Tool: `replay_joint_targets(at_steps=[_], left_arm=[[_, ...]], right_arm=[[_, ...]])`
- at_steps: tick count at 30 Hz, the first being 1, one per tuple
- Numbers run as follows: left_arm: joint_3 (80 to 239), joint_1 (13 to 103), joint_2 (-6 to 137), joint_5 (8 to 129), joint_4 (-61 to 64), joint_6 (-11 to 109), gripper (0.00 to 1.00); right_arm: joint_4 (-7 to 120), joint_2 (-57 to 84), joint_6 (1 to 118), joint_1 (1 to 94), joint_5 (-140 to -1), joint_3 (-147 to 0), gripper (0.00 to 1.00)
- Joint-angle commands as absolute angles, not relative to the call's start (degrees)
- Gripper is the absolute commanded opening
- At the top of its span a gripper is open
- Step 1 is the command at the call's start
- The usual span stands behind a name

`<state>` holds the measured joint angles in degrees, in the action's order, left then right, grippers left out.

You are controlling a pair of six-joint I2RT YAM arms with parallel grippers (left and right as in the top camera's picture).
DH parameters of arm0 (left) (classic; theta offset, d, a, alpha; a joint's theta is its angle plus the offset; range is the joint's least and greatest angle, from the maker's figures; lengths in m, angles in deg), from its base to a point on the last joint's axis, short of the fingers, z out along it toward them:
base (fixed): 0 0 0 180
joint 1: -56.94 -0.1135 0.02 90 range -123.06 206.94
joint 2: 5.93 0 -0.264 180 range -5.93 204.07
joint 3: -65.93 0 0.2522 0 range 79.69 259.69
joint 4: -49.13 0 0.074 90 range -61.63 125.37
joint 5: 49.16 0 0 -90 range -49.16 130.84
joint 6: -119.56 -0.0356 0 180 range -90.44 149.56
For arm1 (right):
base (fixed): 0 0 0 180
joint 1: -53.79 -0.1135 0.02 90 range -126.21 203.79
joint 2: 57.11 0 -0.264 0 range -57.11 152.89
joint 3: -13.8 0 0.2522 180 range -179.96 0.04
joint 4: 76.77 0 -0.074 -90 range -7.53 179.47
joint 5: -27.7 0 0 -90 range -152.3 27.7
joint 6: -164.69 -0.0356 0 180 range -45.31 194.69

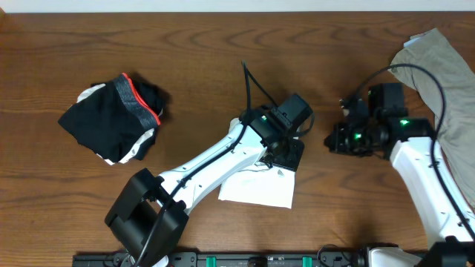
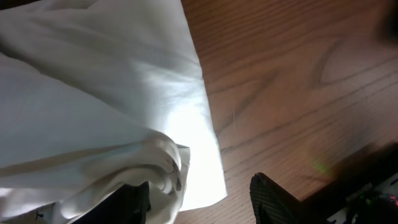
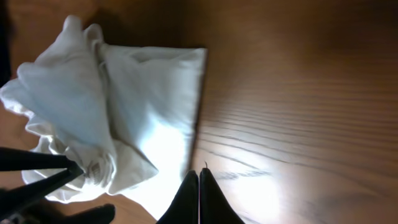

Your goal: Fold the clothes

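Note:
The white T-shirt [image 1: 256,190] lies folded near the table's front, partly under my left gripper [image 1: 286,148]. In the left wrist view the shirt [image 2: 93,93] fills the left side. My left gripper [image 2: 200,205] is open over its corner, and a bunched fold rests against one finger [image 2: 134,204]. My right gripper [image 1: 335,139] hovers over bare wood just right of the shirt. In the right wrist view it [image 3: 199,183] is shut on nothing, beside the shirt's edge [image 3: 143,93]. The black garment [image 1: 111,117] with a red-edged waistband lies at the left. The khaki-grey garment [image 1: 439,67] lies at the far right.
The wooden table [image 1: 200,59] runs to a pale wall strip at the back. The left arm [image 1: 200,167] slants from the front edge up to the shirt. The right arm [image 1: 427,178] runs along the right side, with a black cable looping above it.

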<state>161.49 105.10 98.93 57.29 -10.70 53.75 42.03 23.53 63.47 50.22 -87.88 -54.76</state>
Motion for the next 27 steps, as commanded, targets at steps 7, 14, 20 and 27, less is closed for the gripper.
replay_joint_targets(at_steps=[7,14,20,27], left_arm=[[162.54,104.86,98.66,56.13,-12.29,53.22,0.55],[162.56,104.84,98.27,56.13,-12.58,53.20,0.52],[165.25,104.75,94.71,47.45,-18.63,53.22,0.52],[167.83,104.36,89.90,37.11,-24.51,52.33,0.63]], right_arm=[[59.89,28.43,49.39,45.12,-104.27,-41.54,0.01],[72.74,28.84,38.81,42.74,-106.31,-34.79,0.01],[76.21,28.84,38.99,42.57,-107.66,-33.32,0.01],[76.41,28.84,39.16,40.34,-107.40,-33.30,0.01]])
